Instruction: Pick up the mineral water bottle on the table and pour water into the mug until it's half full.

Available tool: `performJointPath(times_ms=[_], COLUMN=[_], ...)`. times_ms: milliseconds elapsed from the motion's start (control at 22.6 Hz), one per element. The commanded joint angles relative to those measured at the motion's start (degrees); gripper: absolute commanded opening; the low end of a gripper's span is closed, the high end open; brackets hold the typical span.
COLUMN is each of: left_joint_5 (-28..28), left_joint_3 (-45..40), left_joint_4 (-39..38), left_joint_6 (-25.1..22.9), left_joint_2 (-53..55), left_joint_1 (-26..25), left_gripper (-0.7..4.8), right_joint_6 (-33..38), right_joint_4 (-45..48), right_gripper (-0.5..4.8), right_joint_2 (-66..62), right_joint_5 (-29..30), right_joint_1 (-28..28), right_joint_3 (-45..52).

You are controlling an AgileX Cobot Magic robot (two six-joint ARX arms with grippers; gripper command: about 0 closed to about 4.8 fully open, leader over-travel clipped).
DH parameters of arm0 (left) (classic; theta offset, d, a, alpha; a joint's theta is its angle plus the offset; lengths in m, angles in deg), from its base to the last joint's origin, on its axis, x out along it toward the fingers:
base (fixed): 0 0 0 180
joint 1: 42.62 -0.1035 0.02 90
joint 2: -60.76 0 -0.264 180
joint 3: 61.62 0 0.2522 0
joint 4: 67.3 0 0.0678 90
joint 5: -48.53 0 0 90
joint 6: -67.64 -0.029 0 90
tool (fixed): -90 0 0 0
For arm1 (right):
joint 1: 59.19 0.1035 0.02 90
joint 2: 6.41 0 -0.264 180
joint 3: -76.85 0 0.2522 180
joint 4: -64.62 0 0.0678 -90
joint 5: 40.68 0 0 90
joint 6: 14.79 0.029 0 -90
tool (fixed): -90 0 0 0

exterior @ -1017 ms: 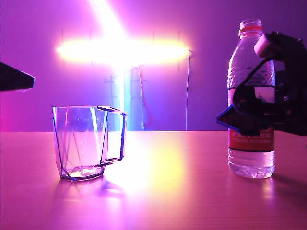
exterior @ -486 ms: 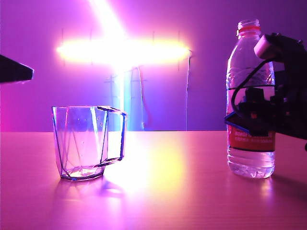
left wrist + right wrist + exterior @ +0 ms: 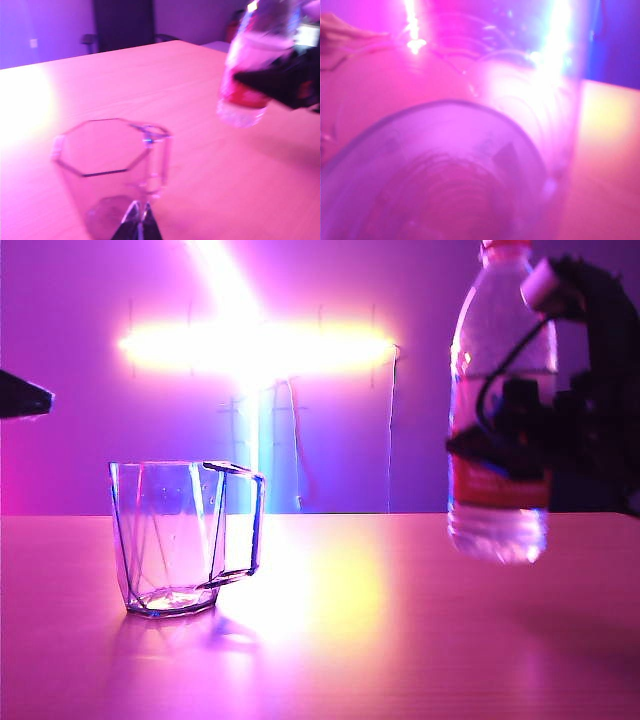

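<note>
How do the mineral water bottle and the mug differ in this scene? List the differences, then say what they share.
1. The mineral water bottle hangs above the table, gripped by the right pincer; the mug stands on the table, untouched.
2. The bottle is taller and narrower than the mug.
3. The bottle holds water and has a red label; the mug looks empty and plain, with a handle.
Both are clear. The left pincer hovers near the mug.
</note>
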Motion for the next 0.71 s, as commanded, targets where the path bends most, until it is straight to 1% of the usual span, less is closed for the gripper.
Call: performJointPath(times_ms=[44,88,133,177,221,310,398,531,707], left_joint_5=[0.04,0.04,0.02,0.02,0.0,0.26,0.22,0.24,0.24], left_joint_3=[0.24,0.24,0.24,0.24,0.24,0.24,0.24,0.24,0.24], left_joint_4=[0.7,0.7,0.7,0.7,0.7,0.68,0.72,0.66,0.68], left_joint_6=[0.15,0.15,0.15,0.15,0.15,0.15,0.15,0.15,0.15], left_joint_2=[0.0,0.0,0.0,-0.17,-0.28,-0.55,-0.57,-0.87,-1.14], left_joint_1=[-3.91,-5.79,-6.43,-7.28,-7.34,-7.39,-7.61,-7.61,-7.61], left_gripper=[-0.02,-0.02,-0.02,-0.02,-0.02,-0.02,-0.02,-0.02,-0.02], right_joint_6=[-3.65,-6.8,-8.37,-12.2,-14.62,-21.99,-27.06,-30.18,-34.23], right_joint_4=[-6.12,-13.03,-16.44,-23.82,-27.58,-39.56,-47.3,-49.48,-49.88], right_gripper=[2.37,2.37,2.37,2.37,2.37,2.37,2.37,2.37,2.37], right_joint_2=[3.43,4.81,5.35,5.95,5.92,5.49,4.24,2.32,-0.35], right_joint_5=[3.3,3.96,3.93,3.93,3.72,3.43,1.44,0.04,-5.4], right_joint_1=[0.24,1.11,1.57,2.91,3.85,6.71,8.72,9.57,11.08], right_joint_3=[-3.72,-6.47,-7.91,-11.45,-13.51,-20.11,-25.44,-28.52,-31.3])
